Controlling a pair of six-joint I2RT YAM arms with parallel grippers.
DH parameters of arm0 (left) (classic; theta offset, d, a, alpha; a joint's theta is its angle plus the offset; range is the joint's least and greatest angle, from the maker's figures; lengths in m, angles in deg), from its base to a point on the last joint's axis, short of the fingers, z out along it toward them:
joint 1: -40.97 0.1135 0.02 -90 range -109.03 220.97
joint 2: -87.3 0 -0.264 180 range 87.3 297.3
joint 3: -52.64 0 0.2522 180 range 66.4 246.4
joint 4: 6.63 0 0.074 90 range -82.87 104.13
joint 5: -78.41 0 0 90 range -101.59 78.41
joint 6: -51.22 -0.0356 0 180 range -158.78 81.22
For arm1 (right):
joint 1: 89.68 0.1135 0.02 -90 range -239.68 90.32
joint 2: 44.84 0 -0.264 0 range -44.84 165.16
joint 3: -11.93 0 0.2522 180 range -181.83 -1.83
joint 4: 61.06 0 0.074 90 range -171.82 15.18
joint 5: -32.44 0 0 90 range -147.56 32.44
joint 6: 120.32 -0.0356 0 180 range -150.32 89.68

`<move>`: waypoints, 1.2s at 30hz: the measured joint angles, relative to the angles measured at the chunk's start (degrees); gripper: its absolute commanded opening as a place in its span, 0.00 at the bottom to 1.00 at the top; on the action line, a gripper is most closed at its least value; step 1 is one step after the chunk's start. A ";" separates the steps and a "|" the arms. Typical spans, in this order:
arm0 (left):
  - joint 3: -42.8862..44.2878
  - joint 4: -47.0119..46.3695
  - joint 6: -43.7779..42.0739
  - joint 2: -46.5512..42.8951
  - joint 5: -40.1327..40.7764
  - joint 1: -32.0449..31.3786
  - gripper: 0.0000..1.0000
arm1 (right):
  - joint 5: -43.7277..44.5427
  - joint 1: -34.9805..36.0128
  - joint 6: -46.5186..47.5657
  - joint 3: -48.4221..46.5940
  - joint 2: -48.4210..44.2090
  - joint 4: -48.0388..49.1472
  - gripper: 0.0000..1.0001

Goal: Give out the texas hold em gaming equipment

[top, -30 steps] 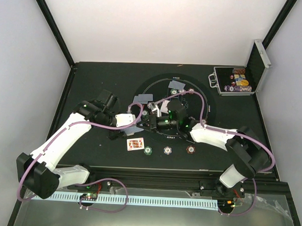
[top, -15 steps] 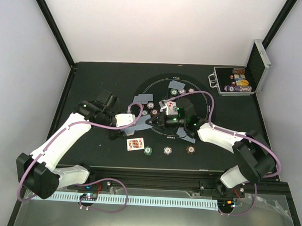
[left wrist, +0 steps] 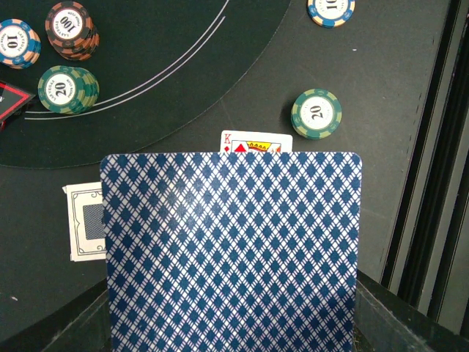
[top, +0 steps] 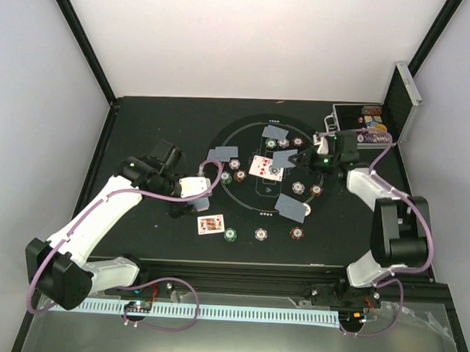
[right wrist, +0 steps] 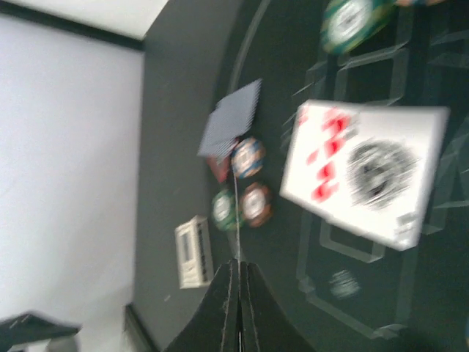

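The left gripper (top: 199, 193) is clamped on a playing card (left wrist: 231, 249) whose blue diamond-patterned back fills the lower half of the left wrist view; its fingers are mostly hidden behind the card. Just past the card's far edge a face-up king of diamonds (left wrist: 256, 142) peeks out, flat on the dark surface (top: 159, 127). Beyond the king and to the right lies a green chip (left wrist: 316, 114) printed "20". Far ahead on the left stand a green stack (left wrist: 67, 88) marked "20", a brown stack (left wrist: 69, 29) marked "100" and a blue chip (left wrist: 16, 42) marked "10", with the tip of the red triangle (left wrist: 10, 99) at the picture's edge. A white-bordered deck (left wrist: 86, 220) lies just left of the held card.

The right gripper (right wrist: 237, 268) has its fingers pressed together on a second card (top: 285, 158), seen edge-on from its wrist. Ahead of it to the right lies a face-up red-pipped card (right wrist: 363, 172); the view is too blurred to read it. The silver-edged case (top: 368, 126) sits open behind this gripper
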 measured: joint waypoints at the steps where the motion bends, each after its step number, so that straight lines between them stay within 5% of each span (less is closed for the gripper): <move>1: 0.00 0.00 0.00 0.00 0.00 0.00 0.02 | 0.42 -1.86 1.79 -1.66 1.70 -1.73 0.01; 17: 0.00 0.02 -0.02 0.42 0.15 0.00 0.02 | 5.51 -8.50 13.51 -20.70 25.40 -16.28 0.02; 24: 0.00 0.02 -0.02 0.42 0.22 0.00 0.02 | 11.78 -8.79 16.28 -25.22 28.02 -22.84 0.54; 36: 0.00 0.15 0.00 0.42 0.15 0.00 0.01 | 28.89 -6.29 16.94 -24.35 17.88 -30.27 0.78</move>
